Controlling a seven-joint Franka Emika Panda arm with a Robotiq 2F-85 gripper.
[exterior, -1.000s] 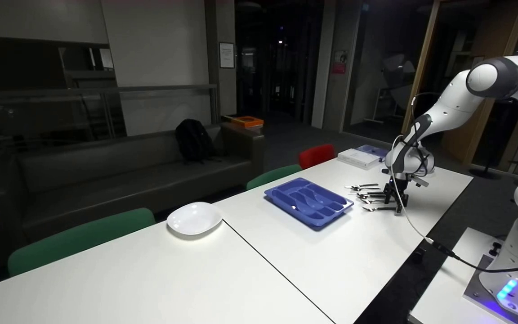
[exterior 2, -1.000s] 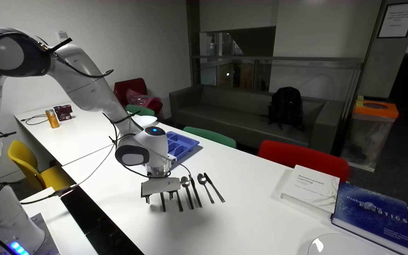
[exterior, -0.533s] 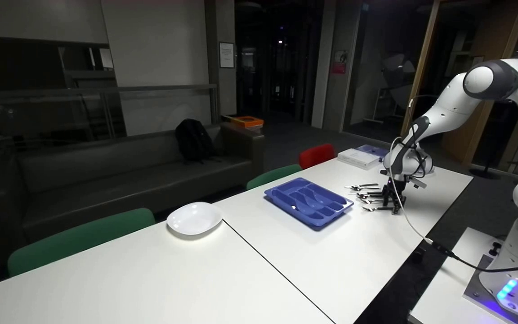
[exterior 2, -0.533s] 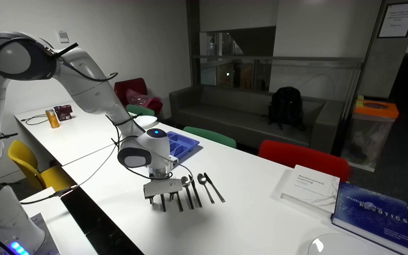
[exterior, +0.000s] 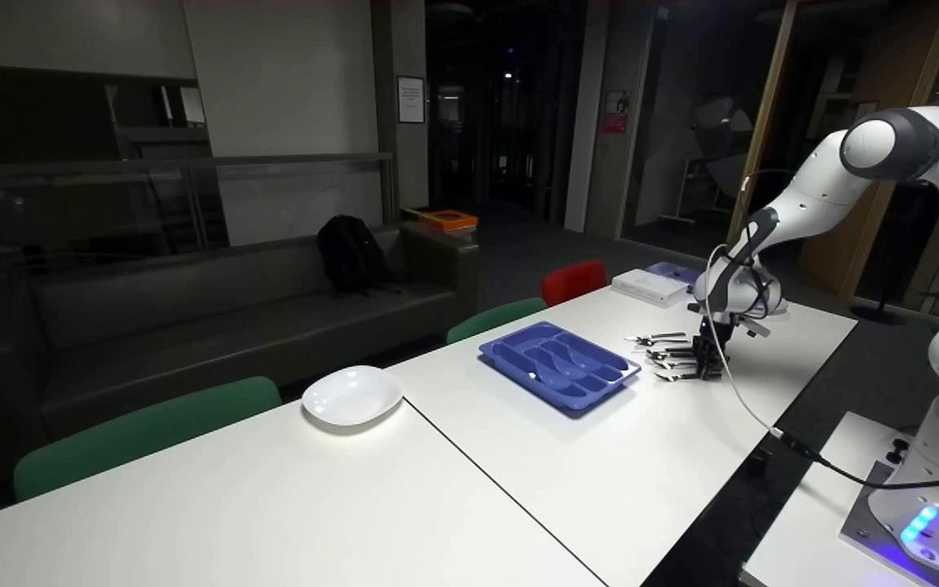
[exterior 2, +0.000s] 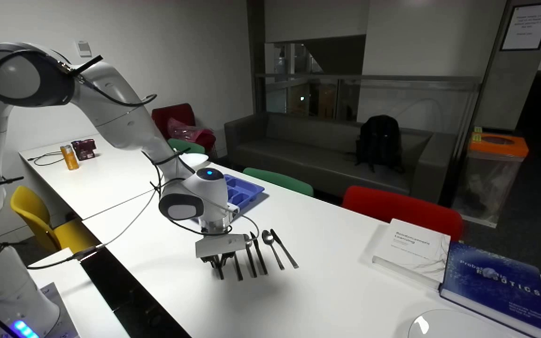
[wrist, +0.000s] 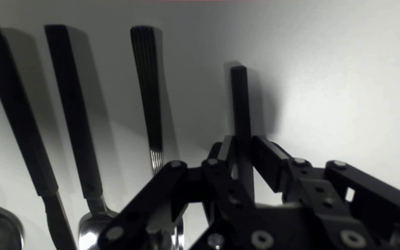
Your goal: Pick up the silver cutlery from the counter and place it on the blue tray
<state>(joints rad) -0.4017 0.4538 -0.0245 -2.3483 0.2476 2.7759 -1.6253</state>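
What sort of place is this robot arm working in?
Probably a shared lounge or meeting area in a university or office building: a dark sofa stands beyond the white table, and a blue robotics book lies on the table's surface.

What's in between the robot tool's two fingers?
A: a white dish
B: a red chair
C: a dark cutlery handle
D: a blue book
C: in the wrist view, the tool has its fingers on either side of a dark cutlery handle.

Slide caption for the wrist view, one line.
End effector straddling a dark cutlery handle; more utensils lie alongside on the white counter.
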